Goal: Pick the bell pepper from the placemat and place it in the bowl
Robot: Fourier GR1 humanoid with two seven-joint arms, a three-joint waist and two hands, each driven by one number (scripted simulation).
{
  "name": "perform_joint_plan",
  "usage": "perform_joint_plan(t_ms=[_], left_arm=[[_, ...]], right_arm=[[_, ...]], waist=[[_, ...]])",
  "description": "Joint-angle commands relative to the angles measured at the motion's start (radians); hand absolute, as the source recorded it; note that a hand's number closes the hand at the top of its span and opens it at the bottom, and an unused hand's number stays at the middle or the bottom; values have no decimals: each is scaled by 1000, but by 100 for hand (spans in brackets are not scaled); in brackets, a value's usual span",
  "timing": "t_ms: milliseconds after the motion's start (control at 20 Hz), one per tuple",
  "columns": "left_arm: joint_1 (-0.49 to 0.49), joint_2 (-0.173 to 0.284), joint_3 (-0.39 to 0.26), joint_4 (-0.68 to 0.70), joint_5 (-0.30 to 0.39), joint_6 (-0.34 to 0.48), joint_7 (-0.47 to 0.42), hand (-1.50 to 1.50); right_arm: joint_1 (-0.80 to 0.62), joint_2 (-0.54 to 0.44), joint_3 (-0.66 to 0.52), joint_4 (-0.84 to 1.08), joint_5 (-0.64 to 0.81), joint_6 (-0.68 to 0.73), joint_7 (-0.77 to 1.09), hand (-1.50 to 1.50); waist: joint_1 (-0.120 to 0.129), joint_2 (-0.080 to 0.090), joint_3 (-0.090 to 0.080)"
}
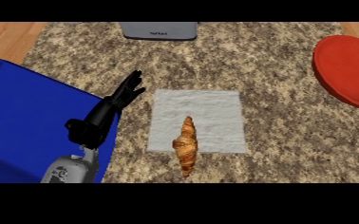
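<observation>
**Speckled stone counter, croissant on the placemat**

Speckled brown-and-tan granite counter [280, 123] across the whole view, strip of light wood [17, 35] at the upper left corner. At centre, a pale grey placemat [203, 109], square and flat. On it, no bell pepper but a golden-brown croissant [186, 144], lengthwise, lower tip hanging past the mat's near edge onto the stone. At the far right edge, part of a red bowl [336, 69], well apart from the mat. At the top, a grey appliance [159, 30], cut off. At the left, a large blue surface [42, 118]. Over its right edge, the left hand [112, 107], open, fingers straight and pointing up-right, holding nothing, just left of the mat without touching. Right hand out of sight.
</observation>
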Motion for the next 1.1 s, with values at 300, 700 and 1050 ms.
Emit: perform_joint_plan(t_ms=[300,700,1050], left_arm=[[-40,-23,-27,19,-20,-7,6,0],[-44,-23,-12,38,-17,-16,-17,0],[-6,8,13,15,-1,-34,-33,0]], right_arm=[[-157,20,144,339,181,209,60,-150],[-304,-2,63,468,133,304,-104,-150],[-352,-47,-109,576,-26,378,-47,-150]], waist=[[36,16,2],[28,17,3],[31,18,4]])
